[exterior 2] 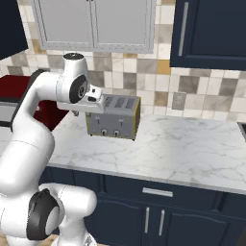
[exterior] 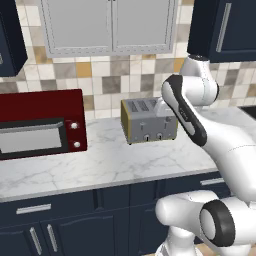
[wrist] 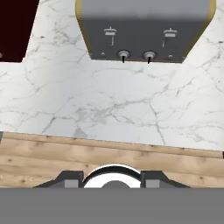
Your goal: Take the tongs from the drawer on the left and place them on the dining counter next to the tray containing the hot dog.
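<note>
Drawer (exterior: 33, 209) shut below bare marble worktop (exterior: 100, 165) edge

a white grey-veined marble worktop (exterior: 100, 165) runs under a beige and grey tiled wall (exterior: 105, 75). at 12 o'clock hang pale grey cabinet doors (exterior: 107, 25); at 6 o'clock, navy cabinets (exterior 2: 158, 211).

One toaster (exterior: 149, 120), one red microwave (exterior: 40, 124), two drawer handles (exterior: 33, 209).
</note>
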